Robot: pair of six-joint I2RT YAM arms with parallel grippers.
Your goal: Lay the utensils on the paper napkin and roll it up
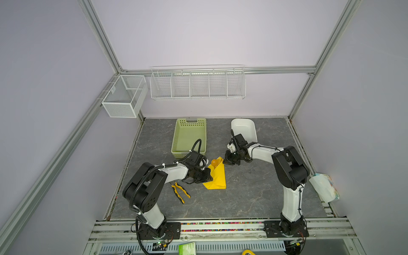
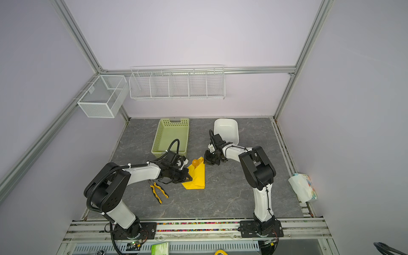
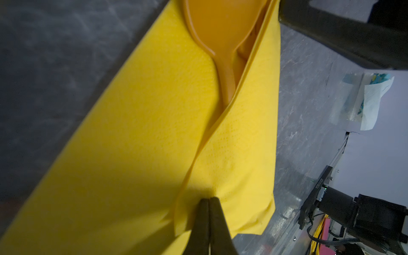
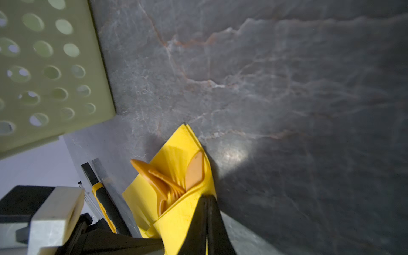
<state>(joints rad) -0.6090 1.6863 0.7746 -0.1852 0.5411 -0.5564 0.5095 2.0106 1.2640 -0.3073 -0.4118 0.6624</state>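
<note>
1. The napkin [image 1: 218, 178] lies on the table [image 1: 247, 194] between the two arms, just in front of the green basket [image 1: 176, 136]. It is folded over on itself into a long wedge.
2. The spoon [image 1: 214, 162] lies inside the fold. Its round bowl sticks out at the napkin's far end, and the handle runs down under the flap.
3. A second orange piece [image 4: 195, 170] lies beside the spoon in the fold. Only its rounded tip shows, so its kind cannot be told.
4. The left hand [image 1: 208, 176] sits at the napkin's left edge. Its fingers [image 3: 202, 223] are pressed together, clamped on the edge of the flap.
5. The right hand [image 1: 227, 163] is at the napkin's far right corner, just beside the spoon bowl. Its fingers [image 4: 217, 223] are together too, pinching the paper.
6. The pliers [image 1: 180, 192] lie on the table left of the napkin, apart from it.
7. A white tub [image 1: 244, 130] stands behind the right hand.
</note>
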